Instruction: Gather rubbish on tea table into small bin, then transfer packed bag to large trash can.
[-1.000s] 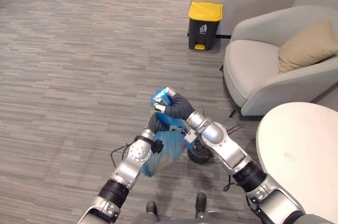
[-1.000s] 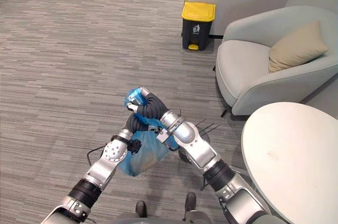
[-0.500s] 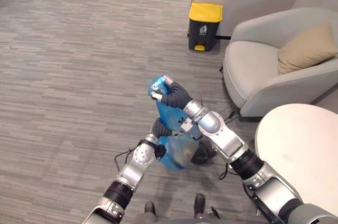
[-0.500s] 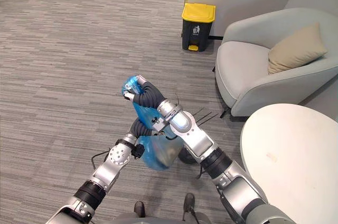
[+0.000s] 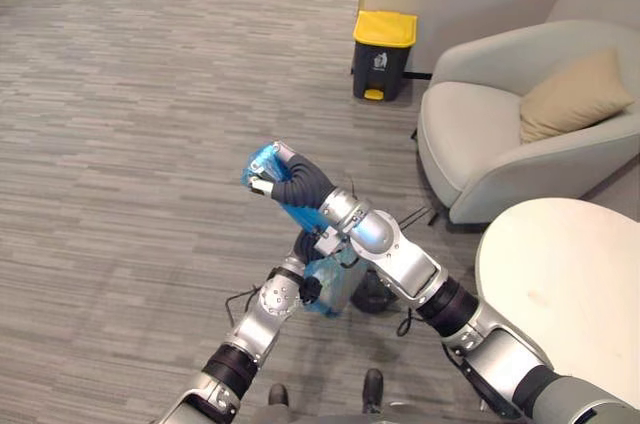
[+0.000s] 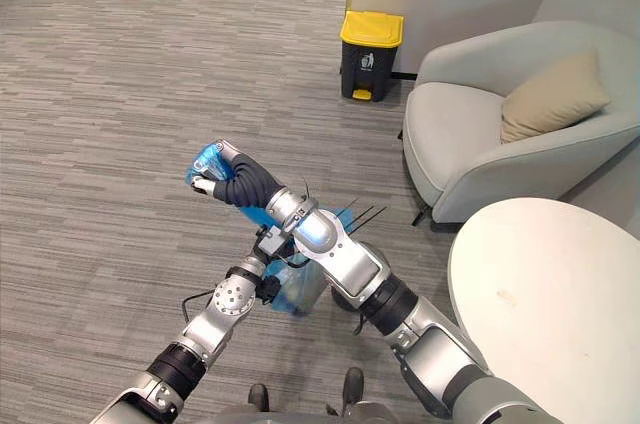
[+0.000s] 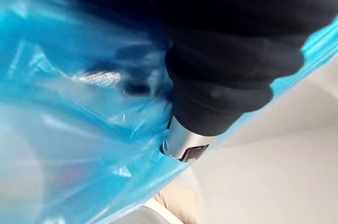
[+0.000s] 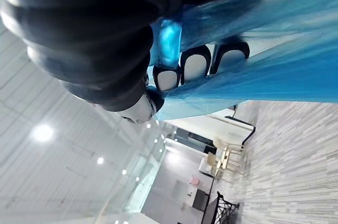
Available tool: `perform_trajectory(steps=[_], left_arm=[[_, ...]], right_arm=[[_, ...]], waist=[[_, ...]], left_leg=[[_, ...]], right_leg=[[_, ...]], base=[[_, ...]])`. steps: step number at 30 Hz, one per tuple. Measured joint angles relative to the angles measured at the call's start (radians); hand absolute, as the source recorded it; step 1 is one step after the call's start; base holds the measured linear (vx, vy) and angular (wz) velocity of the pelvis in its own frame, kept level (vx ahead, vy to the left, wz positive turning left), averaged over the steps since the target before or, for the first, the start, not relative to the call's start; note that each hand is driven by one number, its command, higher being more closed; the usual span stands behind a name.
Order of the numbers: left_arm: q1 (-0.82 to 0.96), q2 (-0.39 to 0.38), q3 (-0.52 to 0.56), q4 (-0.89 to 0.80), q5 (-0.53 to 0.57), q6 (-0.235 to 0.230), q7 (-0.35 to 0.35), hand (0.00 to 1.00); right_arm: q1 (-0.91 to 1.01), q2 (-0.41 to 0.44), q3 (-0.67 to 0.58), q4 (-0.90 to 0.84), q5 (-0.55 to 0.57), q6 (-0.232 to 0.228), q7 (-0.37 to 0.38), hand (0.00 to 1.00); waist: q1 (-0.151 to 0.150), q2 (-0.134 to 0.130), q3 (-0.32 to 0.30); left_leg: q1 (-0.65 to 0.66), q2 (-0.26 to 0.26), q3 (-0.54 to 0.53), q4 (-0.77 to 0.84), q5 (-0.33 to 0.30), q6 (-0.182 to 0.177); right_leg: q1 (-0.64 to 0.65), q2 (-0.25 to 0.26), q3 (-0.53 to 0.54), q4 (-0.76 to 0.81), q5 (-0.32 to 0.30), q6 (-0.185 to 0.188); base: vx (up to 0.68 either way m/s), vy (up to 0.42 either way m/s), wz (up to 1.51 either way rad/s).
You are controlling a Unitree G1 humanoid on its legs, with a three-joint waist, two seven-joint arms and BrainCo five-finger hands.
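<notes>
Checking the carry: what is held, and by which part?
The right hand grips the blue rubbish bag by its gathered top. The left hand is at the bag lower down; its hold cannot be told.

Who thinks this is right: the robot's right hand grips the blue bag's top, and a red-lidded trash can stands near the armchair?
Wrong lid: it is yellow, as the left eye view shows. The right hand grips the blue bag by its top, and the yellow-lidded trash can stands near the armchair.

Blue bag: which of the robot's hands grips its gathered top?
The right hand, fingers curled round the top of the blue bag; the left hand sits lower down.
</notes>
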Motion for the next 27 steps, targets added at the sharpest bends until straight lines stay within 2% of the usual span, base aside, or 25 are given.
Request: perform_trajectory(steps=[2, 6, 10, 13, 16, 19, 23, 27], left_arm=[[0.004, -0.006, 0.026, -0.004, -0.001, 0.006, 0.000, 1.00], [0.064, -0.015, 0.098, -0.068, -0.020, 0.017, 0.000, 1.00], [0.156, -0.017, 0.188, -0.087, -0.037, 0.018, -0.004, 1.00], [0.218, -0.016, 0.271, -0.092, -0.066, 0.019, -0.005, 1.00], [0.259, -0.015, 0.322, -0.124, -0.088, 0.019, -0.006, 1.00], [0.284, -0.015, 0.375, -0.129, -0.099, 0.019, -0.006, 1.00], [0.316, -0.016, 0.408, -0.126, -0.099, 0.019, -0.008, 1.00], [0.367, -0.013, 0.493, -0.057, -0.099, 0.023, -0.029, 1.00]], right_arm=[[0.012, 0.000, 0.000, -0.003, -0.008, -0.007, 0.001, 0.00], [0.091, -0.034, -0.011, -0.040, -0.122, -0.031, -0.001, 0.00], [0.213, -0.128, -0.059, -0.059, -0.277, -0.038, -0.002, 0.00], [0.298, -0.244, -0.122, -0.061, -0.377, -0.043, -0.004, 0.00], [0.372, -0.324, -0.165, -0.061, -0.422, -0.059, -0.002, 0.00], [0.463, -0.362, -0.208, -0.062, -0.468, -0.074, 0.001, 0.00], [0.596, -0.348, -0.262, -0.053, -0.476, -0.080, 0.020, 0.00], [0.743, -0.242, -0.435, 0.100, -0.454, -0.058, 0.023, 0.00]], waist=[[0.000, 0.000, 0.000], [-0.001, 0.000, 0.000], [-0.001, -0.001, 0.000], [0.001, -0.001, -0.001], [0.003, -0.001, 0.000], [0.004, -0.001, 0.000], [0.003, -0.001, 0.000], [-0.003, -0.002, -0.001]], left_leg=[[-0.001, 0.000, 0.003, 0.000, -0.001, 0.001], [-0.004, 0.001, 0.003, -0.005, -0.003, 0.004], [-0.004, 0.002, 0.002, -0.009, -0.003, 0.004], [-0.004, 0.002, 0.001, -0.009, -0.004, 0.002], [-0.004, 0.002, 0.001, -0.010, -0.004, 0.002], [-0.005, 0.002, 0.001, -0.010, -0.004, 0.002], [-0.004, 0.002, -0.003, -0.008, -0.006, 0.003], [0.002, -0.002, -0.011, -0.008, -0.006, -0.001]], right_leg=[[0.000, 0.000, 0.003, 0.000, 0.000, 0.000], [0.000, -0.001, 0.004, 0.000, -0.004, 0.003], [0.000, -0.002, 0.002, 0.000, -0.014, 0.011], [0.000, 0.000, 0.001, 0.000, -0.016, 0.011], [0.000, 0.003, 0.000, 0.000, -0.017, 0.011], [0.000, 0.003, -0.001, 0.000, -0.017, 0.008], [0.004, 0.003, -0.006, 0.000, -0.020, 0.007], [0.013, -0.002, -0.014, 0.000, -0.032, 0.015]], base=[[-0.02, 0.023, -0.05], [0.00, 0.000, 0.00], [0.00, 0.000, 0.00], [0.00, 0.000, 0.00], [0.00, 0.000, 0.00], [0.00, 0.000, 0.00], [0.00, 0.001, 0.04], [0.00, 0.012, 0.05]])
